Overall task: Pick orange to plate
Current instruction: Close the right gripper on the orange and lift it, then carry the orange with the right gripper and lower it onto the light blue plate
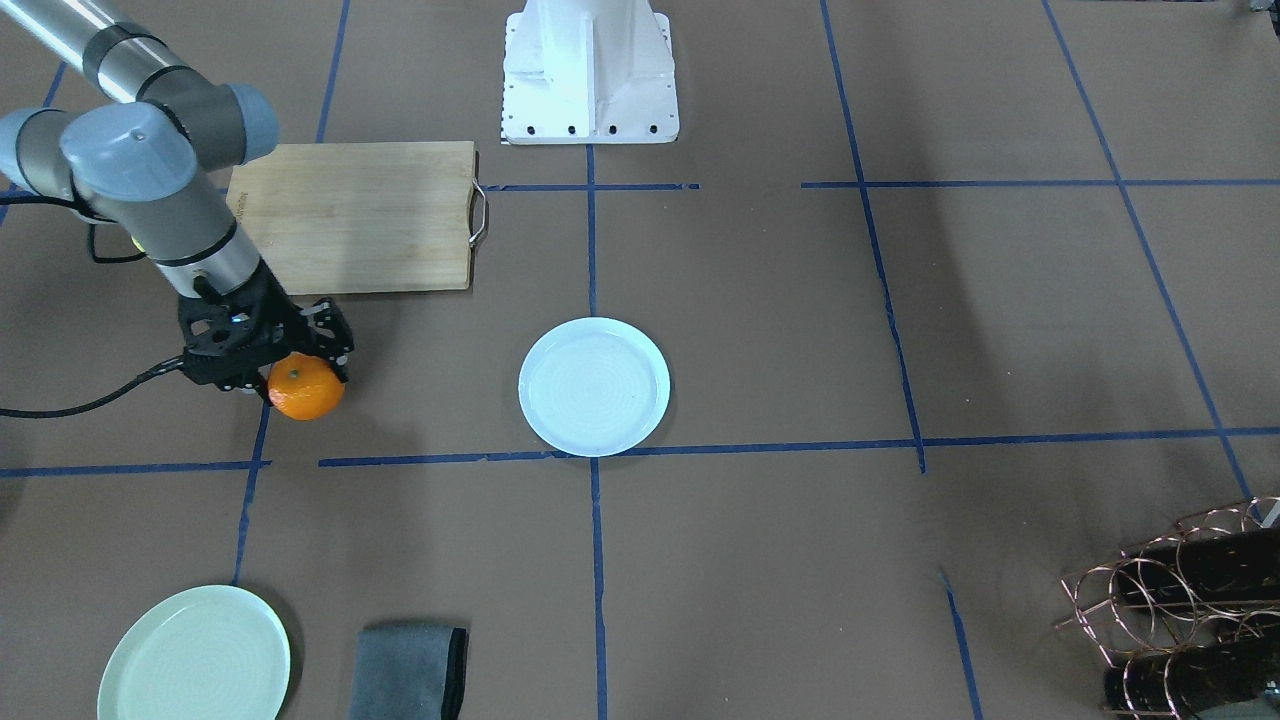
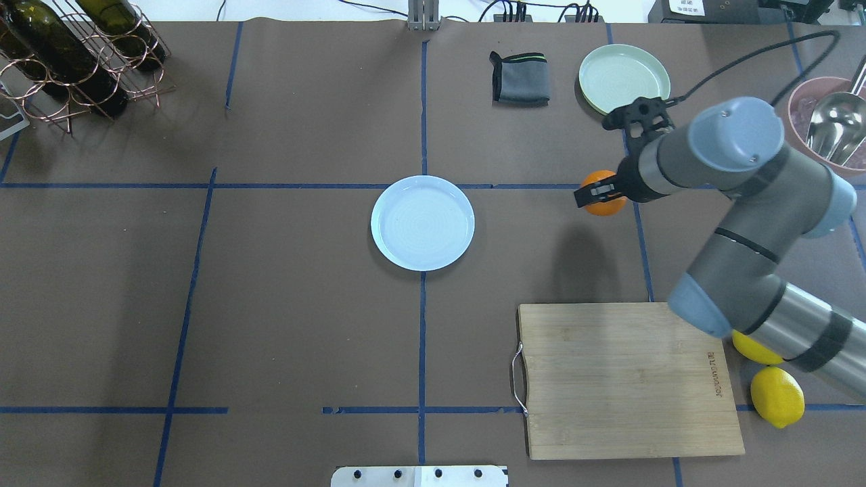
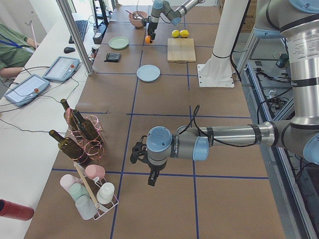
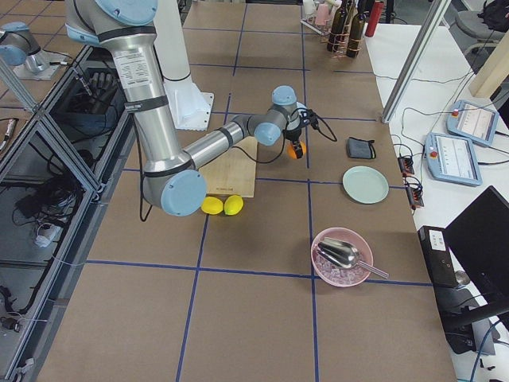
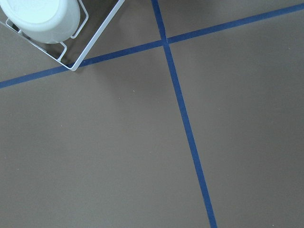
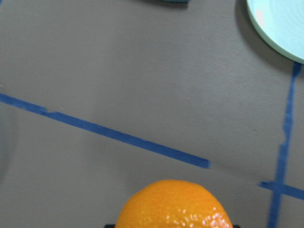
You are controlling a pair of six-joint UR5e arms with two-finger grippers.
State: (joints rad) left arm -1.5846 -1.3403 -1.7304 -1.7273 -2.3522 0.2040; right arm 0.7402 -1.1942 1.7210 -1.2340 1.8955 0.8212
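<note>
My right gripper [image 1: 298, 372] is shut on the orange [image 1: 308, 392], a small bright round fruit, and holds it just above the brown table. In the overhead view the orange [image 2: 609, 205] hangs to the right of the pale bluish-white plate [image 2: 422, 222], which lies bare at the table's middle. The right wrist view shows the orange's top [image 6: 173, 206] at its lower edge. My left gripper [image 3: 151, 178] hovers high over the table far from both; only the exterior left view shows it, so I cannot tell its state.
A mint-green plate [image 2: 624, 78] and a folded grey cloth [image 2: 519, 79] lie beyond the orange. A wooden cutting board [image 2: 626, 379] and two lemons [image 2: 777, 396] are nearer the robot. A pink bowl with a scoop [image 2: 829, 122] sits far right, a bottle rack [image 2: 74, 54] far left.
</note>
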